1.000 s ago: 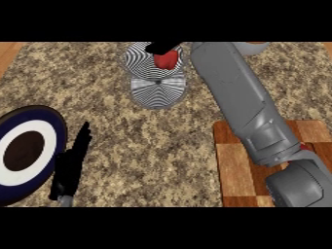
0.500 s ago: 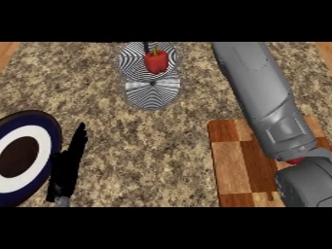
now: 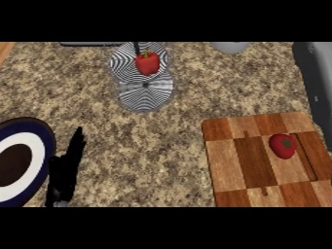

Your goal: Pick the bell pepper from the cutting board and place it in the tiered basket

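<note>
The red bell pepper sits upright in the upper tier of the black-and-white striped tiered basket at the back of the counter. Nothing touches it. Only my right arm's grey forearm shows, along the right edge beside the wooden cutting board; its hand is out of the picture. My left hand rests open, fingers up, at the lower left next to a plate.
A red tomato with a green stem lies on the right part of the cutting board. A dark blue plate with a white ring and brown centre lies at the left edge. A grey object stands at the back.
My right hand has let go of the pepper in the basket and drawn back to the right, out of view. The tomato on the board is now uncovered. The left hand stayed put.
</note>
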